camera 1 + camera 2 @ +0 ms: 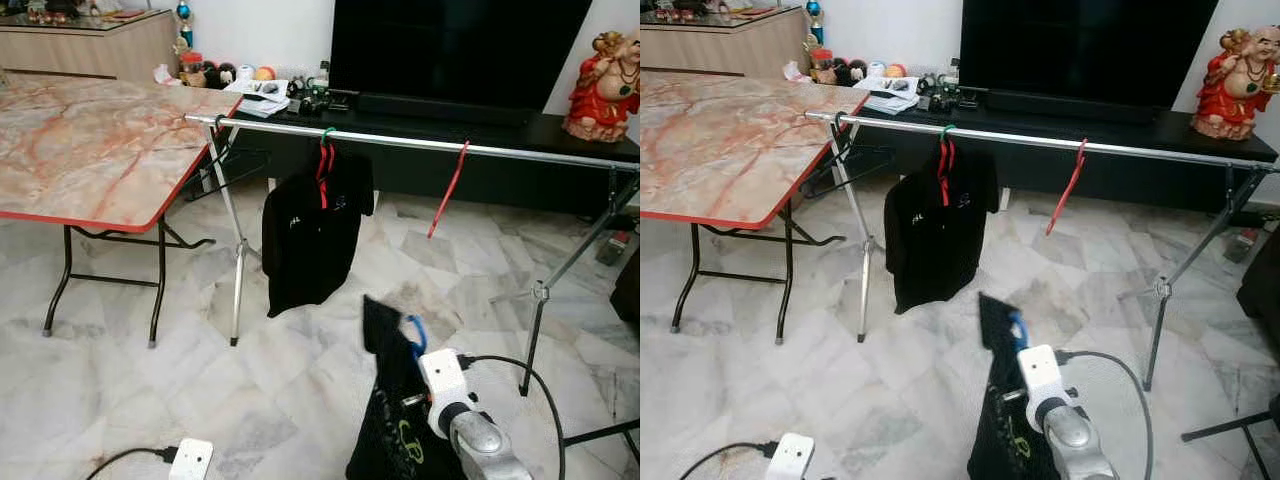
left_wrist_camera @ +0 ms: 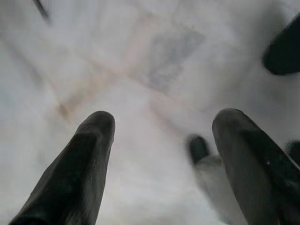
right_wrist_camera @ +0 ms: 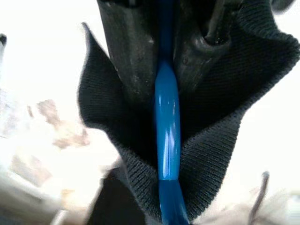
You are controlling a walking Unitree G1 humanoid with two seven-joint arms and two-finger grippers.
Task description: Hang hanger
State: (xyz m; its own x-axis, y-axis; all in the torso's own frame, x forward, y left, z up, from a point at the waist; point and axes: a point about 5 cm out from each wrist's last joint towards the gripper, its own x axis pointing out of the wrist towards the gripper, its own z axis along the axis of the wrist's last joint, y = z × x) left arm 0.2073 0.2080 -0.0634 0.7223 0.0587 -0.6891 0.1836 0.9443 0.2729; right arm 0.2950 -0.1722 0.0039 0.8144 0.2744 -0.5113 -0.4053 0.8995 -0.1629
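My right gripper [image 3: 164,56] is shut on a blue hanger [image 3: 167,140] that carries a black shirt [image 1: 390,420], held low above the floor in front of the drying rack. The hanger's blue hook [image 1: 416,335] pokes out of the shirt's collar. The silver rack rail [image 1: 450,145] runs across the room; on it hang a black shirt on a green-hooked hanger [image 1: 312,225], a bare red hanger [image 1: 449,190] and an empty black hanger [image 1: 225,160]. My left gripper [image 2: 159,140] is open, pointing at the marble floor.
A marble-topped folding table [image 1: 90,145] stands at the left, touching the rack's end. Behind the rack are a black TV cabinet [image 1: 560,140] and a red figurine [image 1: 605,85]. My left gripper's white camera housing shows at the front left. The rack's right legs [image 1: 535,330] stand near my right arm.
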